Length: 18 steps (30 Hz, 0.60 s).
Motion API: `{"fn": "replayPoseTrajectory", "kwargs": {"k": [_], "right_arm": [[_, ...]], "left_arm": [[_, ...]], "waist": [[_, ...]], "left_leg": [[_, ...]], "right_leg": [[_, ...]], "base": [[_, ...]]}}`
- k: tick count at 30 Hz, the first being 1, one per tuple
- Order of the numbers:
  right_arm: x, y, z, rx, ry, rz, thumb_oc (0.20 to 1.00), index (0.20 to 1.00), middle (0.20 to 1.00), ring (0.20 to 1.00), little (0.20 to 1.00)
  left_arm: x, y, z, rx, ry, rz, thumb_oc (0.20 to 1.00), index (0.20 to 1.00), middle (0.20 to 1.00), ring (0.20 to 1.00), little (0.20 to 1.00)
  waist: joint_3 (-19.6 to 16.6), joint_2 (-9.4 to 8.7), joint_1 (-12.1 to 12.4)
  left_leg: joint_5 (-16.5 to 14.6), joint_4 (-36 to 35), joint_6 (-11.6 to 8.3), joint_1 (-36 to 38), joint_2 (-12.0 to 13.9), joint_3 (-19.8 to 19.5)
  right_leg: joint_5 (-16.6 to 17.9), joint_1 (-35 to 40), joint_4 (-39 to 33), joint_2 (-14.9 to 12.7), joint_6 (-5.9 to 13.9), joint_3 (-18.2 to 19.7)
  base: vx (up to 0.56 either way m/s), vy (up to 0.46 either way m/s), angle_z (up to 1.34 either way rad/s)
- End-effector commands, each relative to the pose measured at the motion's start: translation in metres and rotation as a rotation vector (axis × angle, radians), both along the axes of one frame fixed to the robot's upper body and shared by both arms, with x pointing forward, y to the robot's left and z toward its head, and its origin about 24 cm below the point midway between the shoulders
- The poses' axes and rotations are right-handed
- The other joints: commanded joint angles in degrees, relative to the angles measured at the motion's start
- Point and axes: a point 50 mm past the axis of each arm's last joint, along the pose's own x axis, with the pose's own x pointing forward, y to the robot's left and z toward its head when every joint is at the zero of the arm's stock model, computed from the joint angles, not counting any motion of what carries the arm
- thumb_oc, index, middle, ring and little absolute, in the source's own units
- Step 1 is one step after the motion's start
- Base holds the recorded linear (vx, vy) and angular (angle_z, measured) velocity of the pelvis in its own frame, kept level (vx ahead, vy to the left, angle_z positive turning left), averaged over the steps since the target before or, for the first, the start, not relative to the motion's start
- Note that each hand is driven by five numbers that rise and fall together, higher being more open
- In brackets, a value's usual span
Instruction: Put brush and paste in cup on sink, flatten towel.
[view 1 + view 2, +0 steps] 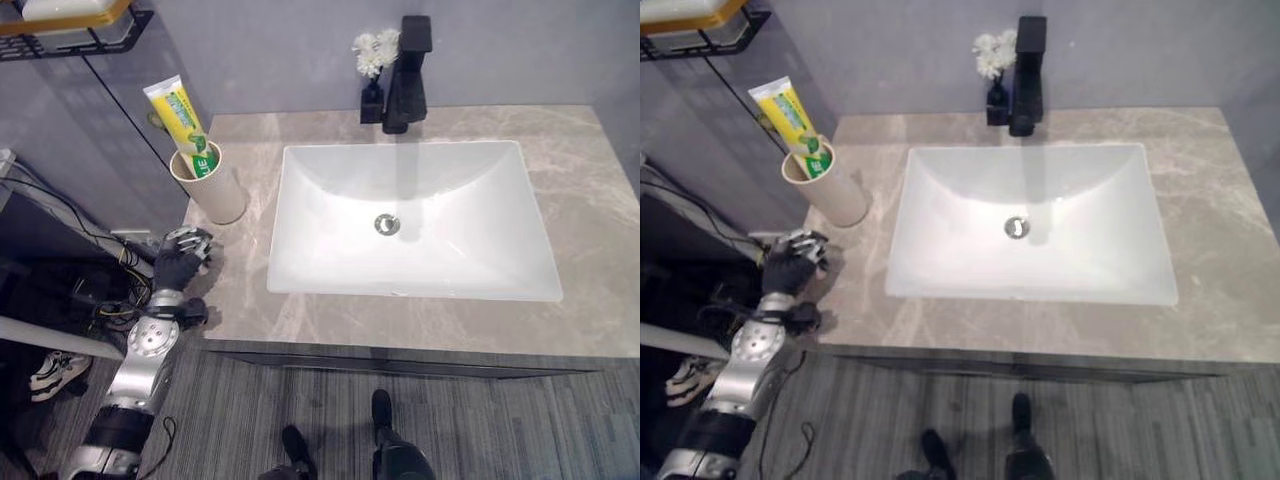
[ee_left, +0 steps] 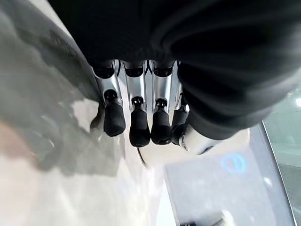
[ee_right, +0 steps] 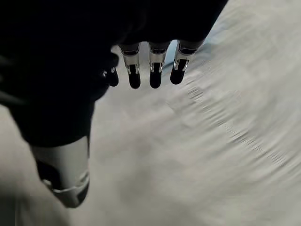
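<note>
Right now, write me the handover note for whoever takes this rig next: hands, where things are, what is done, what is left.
Left hand: empty, fingers loosely bent, at the countertop's left front corner, just in front of the cup.
Right hand: seen in its wrist view, holding nothing, grey floor past its fingers.
Toothpaste tube: standing cap-down in the beige cup, which stands on the countertop left of the sink basin.
Done: toothpaste is in the cup.
Left: I see no toothbrush in the cup or on the counter, and no towel either; find both, put the brush in the cup, flatten the towel.
</note>
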Motion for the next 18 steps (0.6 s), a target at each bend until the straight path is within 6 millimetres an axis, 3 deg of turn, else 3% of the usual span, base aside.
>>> {"fn": "replayPoseTrajectory", "kwargs": {"k": [1, 2, 3, 4, 5, 7, 14, 18], "right_arm": [[0.047, 0.012, 0.005, -0.009, -0.058, 0.304, 1.0, 1.0, 1.0, 1.0, 1.0], [0.077, 0.036, 0.008, -0.006, -0.12, 0.549, 1.0, 1.0, 1.0, 1.0, 1.0], [0.091, 0.043, 0.014, -0.025, -0.172, 0.628, 1.0, 1.0, 1.0, 1.0, 1.0], [0.091, 0.043, 0.014, -0.025, -0.172, 0.628, 1.0, 1.0, 1.0, 1.0, 1.0], [0.11, 0.055, 0.024, -0.043, -0.244, 0.747, 1.0, 1.0, 1.0, 1.0, 1.0], [0.119, 0.062, 0.029, -0.038, -0.298, 0.782, 1.0, 1.0, 1.0, 1.0, 1.0], [0.114, 0.052, 0.024, -0.06, -0.232, 0.713, 1.0, 1.0, 1.0, 1.0, 1.0], [0.094, 0.03, 0.017, -0.083, -0.125, 0.569, 1.0, 1.0, 1.0, 1.0, 1.0]], "left_arm": [[0.014, 0.016, 0.023, 0.051, -0.067, 0.062, 0.2, 0.2, 0.2, 0.2, 0.2], [0.017, 0.018, 0.021, 0.036, -0.064, 0.099, 0.2, 0.2, 0.2, 0.2, 0.2], [0.017, 0.02, 0.019, 0.042, -0.056, 0.116, 0.2, 0.2, 0.2, 0.2, 0.2], [0.017, 0.02, 0.019, 0.042, -0.056, 0.116, 0.2, 0.2, 0.2, 0.2, 0.2], [0.019, 0.025, 0.019, 0.049, -0.048, 0.152, 0.2, 0.2, 0.2, 0.2, 0.2], [0.023, 0.028, 0.023, 0.063, -0.058, 0.183, 0.2, 0.2, 0.2, 0.2, 0.2], [0.034, 0.032, 0.041, 0.093, -0.094, 0.213, 0.2, 0.2, 0.2, 0.2, 0.2], [0.047, 0.037, 0.07, 0.119, -0.152, 0.239, 0.2, 0.2, 0.2, 0.2, 0.2]], "waist": [[2.93, -1.2, -0.38], [3.56, -1.1, -0.27], [3.79, -1.11, -0.46], [3.79, -1.11, -0.46], [4.24, -1.06, -0.67], [4.43, -1.01, -0.99], [5.13, -0.74, -1.46], [5.33, -0.55, -1.94]], "left_leg": [[2.45, 0.38, -4.29, -0.34, 3.33, -7.3], [2.67, 0.38, -4.32, -0.55, 3.34, -7.19], [2.73, 0.38, -4.38, -0.58, 3.33, -7.19], [2.73, 0.38, -4.38, -0.58, 3.33, -7.19], [2.81, 0.38, -4.43, -0.76, 3.22, -7.07], [2.76, 0.38, -4.43, -1.04, 3.12, -7.06], [2.74, 0.38, -4.42, -1.72, 2.96, -7.34], [2.73, 0.38, -4.45, -2.37, 2.89, -7.63]], "right_leg": [[0.42, 2.18, 0.57, -2.4, 3.19, -2.47], [0.5, 1.9, 0.57, -2.4, 3.08, -2.24], [0.45, 1.85, 0.57, -2.41, 3.04, -2.24], [0.45, 1.85, 0.57, -2.41, 3.04, -2.25], [0.47, 1.47, 0.57, -2.39, 2.98, -2.09], [0.53, 1.17, 0.57, -2.46, 2.95, -2.02], [0.51, 0.62, 0.57, -2.55, 3.05, -2.22], [0.62, 0.07, 0.57, -2.71, 3.25, -2.74]], "base": [[0.03, -0.038, -0.02], [0.03, -0.037, -0.01], [0.03, -0.037, -0.02], [0.04, -0.025, -0.02], [0.03, -0.025, -0.01], [0.02, -0.016, 0.0], [0.02, -0.012, 0.01], [0.03, -0.006, -0.01]]}}
